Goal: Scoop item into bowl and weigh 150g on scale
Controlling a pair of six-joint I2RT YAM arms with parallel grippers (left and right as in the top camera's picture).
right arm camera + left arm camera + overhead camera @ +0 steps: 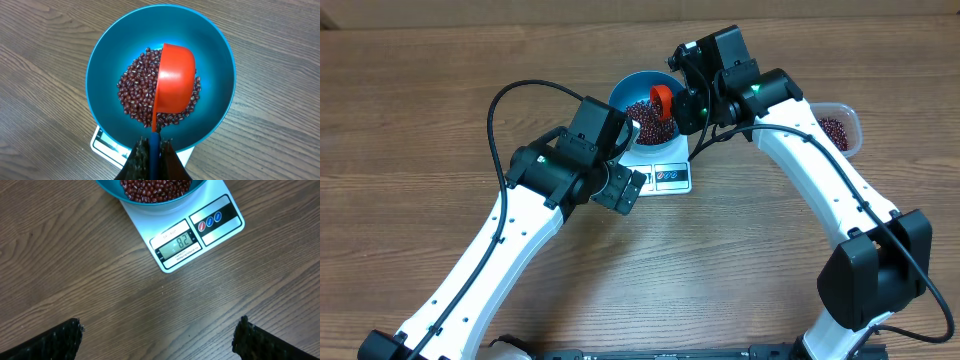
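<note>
Overhead: the bowl, holding the beans, is seated on the scale.
Left wrist: the left tool is spread apart, empty, above the tabletop near the scale.
Right wrist: the right tool is clamped on the handle of the orange scoop, which is tipped over the beans.

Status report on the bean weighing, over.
Left gripper open, clear of scale. Right gripper shut on orange scoop, tipped over beans in blue bowl. Display shows 82. Nothing obstructing.

Wooden table, clear tub, orange scoop
</note>
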